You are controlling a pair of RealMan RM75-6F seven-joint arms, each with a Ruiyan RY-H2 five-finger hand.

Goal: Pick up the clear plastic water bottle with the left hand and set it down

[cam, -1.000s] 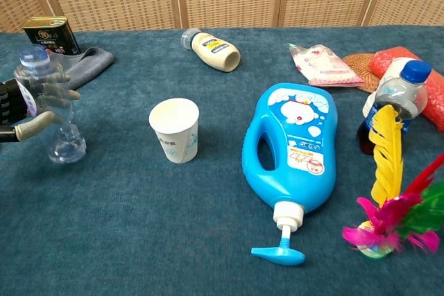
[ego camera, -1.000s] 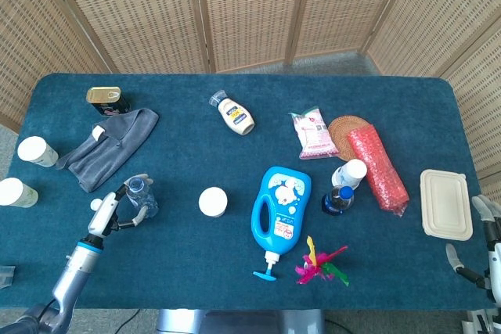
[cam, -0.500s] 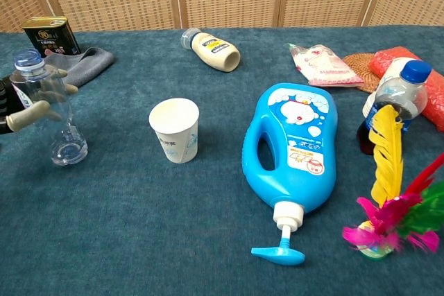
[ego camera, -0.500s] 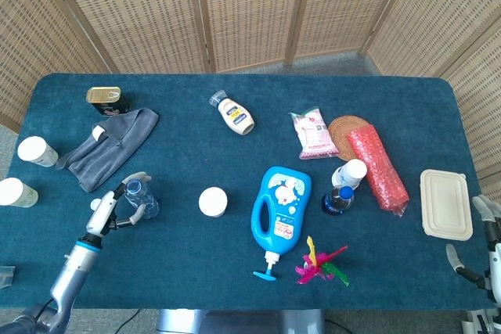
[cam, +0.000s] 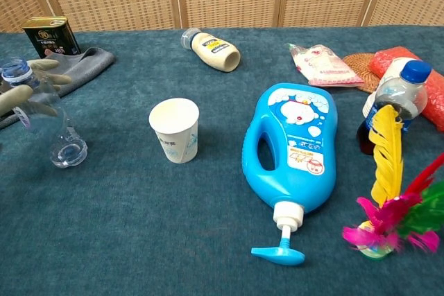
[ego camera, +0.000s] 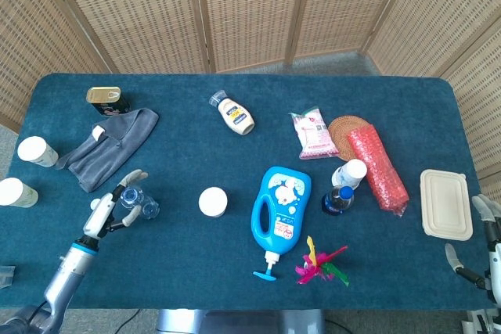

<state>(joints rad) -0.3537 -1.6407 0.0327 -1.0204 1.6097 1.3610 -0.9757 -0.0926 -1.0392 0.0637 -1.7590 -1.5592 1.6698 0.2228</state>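
From the head view: a table (ego camera: 235,271) covered in dark blue felt-like cloth, backed by woven wicker screens (ego camera: 250,5). At the near left, the left hand (ego camera: 109,207) on its slim silver arm, fingers spread around the clear plastic water bottle (ego camera: 139,202), which leans toward the hand with its base on the cloth; contact hard to judge from above, grip looks loose. Just behind, a crumpled grey cloth (ego camera: 109,146) and a gold-topped tin (ego camera: 107,98). Near the middle, a white paper cup (ego camera: 212,201), then a big glossy blue pump bottle (ego camera: 280,213) lying flat. Further right, a dark drink bottle with blue cap (ego camera: 338,199), a red bubble-wrap roll (ego camera: 377,167), a cream lidded box (ego camera: 445,204). At the far right edge, the right hand (ego camera: 485,232), partly cut off, fingers apparently apart, holding nothing seen.

From the chest view: same napped blue cloth. At the left edge the pale fingers (cam: 38,66) of the left hand wrapped about the upper part of the transparent, ribbed bottle (cam: 48,126), tilted with blue cap toward the hand, round base touching the table. Well apart to the right, the paper cup (cam: 175,129) upright. A cream squeeze bottle (cam: 211,48) on its side at the back. Bright feathers (cam: 392,206) in yellow, pink and green at the near right
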